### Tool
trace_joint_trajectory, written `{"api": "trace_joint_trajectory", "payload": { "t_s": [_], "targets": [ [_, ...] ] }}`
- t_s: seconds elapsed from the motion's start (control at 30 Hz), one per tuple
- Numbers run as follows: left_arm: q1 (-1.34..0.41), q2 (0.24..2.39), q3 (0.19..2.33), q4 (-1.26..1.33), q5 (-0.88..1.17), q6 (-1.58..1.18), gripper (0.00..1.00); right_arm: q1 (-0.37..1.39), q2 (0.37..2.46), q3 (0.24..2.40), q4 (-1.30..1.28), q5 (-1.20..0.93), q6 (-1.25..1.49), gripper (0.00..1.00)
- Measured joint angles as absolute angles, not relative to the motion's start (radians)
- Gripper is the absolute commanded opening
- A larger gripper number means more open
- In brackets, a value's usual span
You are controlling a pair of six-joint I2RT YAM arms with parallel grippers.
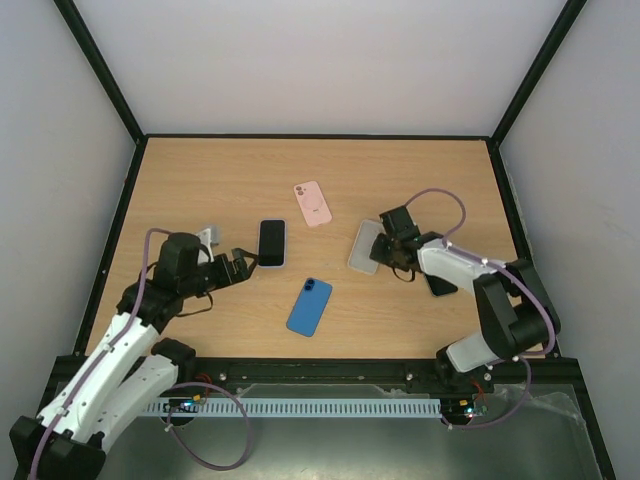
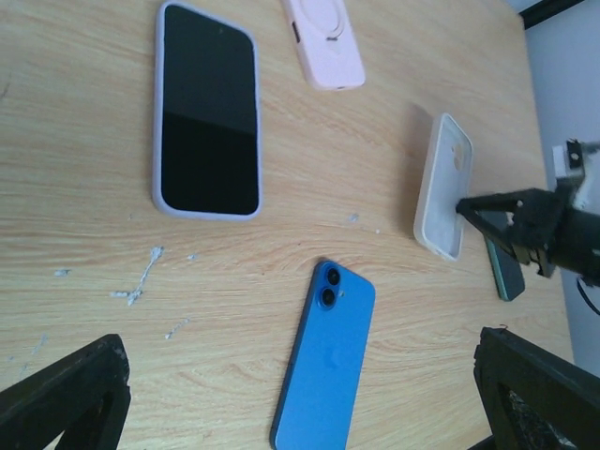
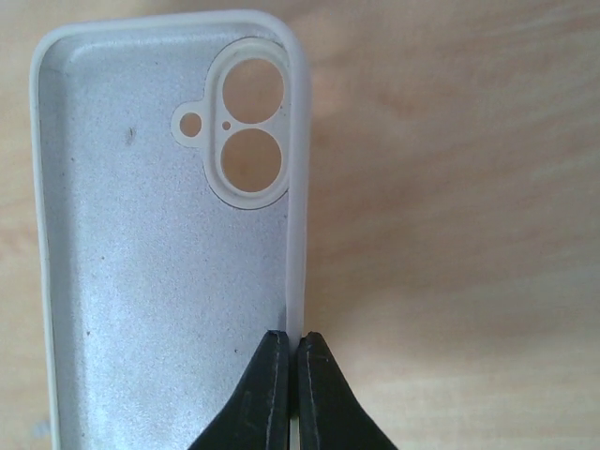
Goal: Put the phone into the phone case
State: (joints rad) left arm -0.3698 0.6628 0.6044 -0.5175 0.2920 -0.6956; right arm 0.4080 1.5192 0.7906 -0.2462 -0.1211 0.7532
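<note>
Wooden counter (image 1: 200, 180): pale case (image 3: 141, 281), probably soft, light; right pincer (image 3: 292, 375) clamped on its side wall; left pincer (image 1: 240, 268) gaped wide. Blue phone (image 1: 310, 306) stiff, slick: grip long edges.

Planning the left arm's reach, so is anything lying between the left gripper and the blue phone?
Nothing visible. Only bare wooden table lies between the left gripper and the blue phone; the lavender-cased phone sits off that line, farther back.

Three phones: a blue phone (image 1: 310, 306) at lower centre, a black-screened phone (image 1: 271, 243) left of centre, and a dark phone (image 1: 440, 284) at right. Two separate cases: a pink case (image 1: 312, 203) and a white case (image 1: 364, 246).
</note>
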Motion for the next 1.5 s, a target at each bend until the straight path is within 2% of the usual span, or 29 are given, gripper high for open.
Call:
{"api": "trace_joint_trajectory", "payload": {
  "t_s": [0.3,0.53,0.67,1.0,1.23,1.3,1.37,1.5],
  "targets": [
    [-0.410,0.744,0.604,-0.513,0.287,-0.697,0.98,0.575,1.390,0.673,-0.323,-0.122,0.688,0.02],
    [-0.502,0.831,0.597,-0.474,0.269,-0.712,0.97,0.683,1.384,0.668,-0.363,-0.089,0.690,0.02],
    [-0.577,0.886,0.597,-0.452,0.237,-0.719,0.97,0.696,1.386,0.664,-0.370,-0.081,0.692,0.06],
    [-0.788,1.076,0.624,-0.426,0.093,-0.721,1.00,0.701,1.380,0.662,-0.381,-0.055,0.697,0.42],
    [-0.933,1.256,0.743,-0.410,-0.012,-0.686,1.00,0.701,1.224,0.659,-0.394,0.058,0.729,0.66],
    [-0.964,1.319,0.794,-0.412,-0.044,-0.668,1.00,0.701,1.185,0.659,-0.400,0.093,0.743,0.77],
    [-0.990,1.382,0.843,-0.416,-0.070,-0.652,1.00,0.701,1.138,0.656,-0.410,0.130,0.760,0.80],
    [-1.032,1.514,0.926,-0.421,-0.101,-0.617,1.00,0.701,1.025,0.635,-0.422,0.198,0.791,0.81]
  ]
}}
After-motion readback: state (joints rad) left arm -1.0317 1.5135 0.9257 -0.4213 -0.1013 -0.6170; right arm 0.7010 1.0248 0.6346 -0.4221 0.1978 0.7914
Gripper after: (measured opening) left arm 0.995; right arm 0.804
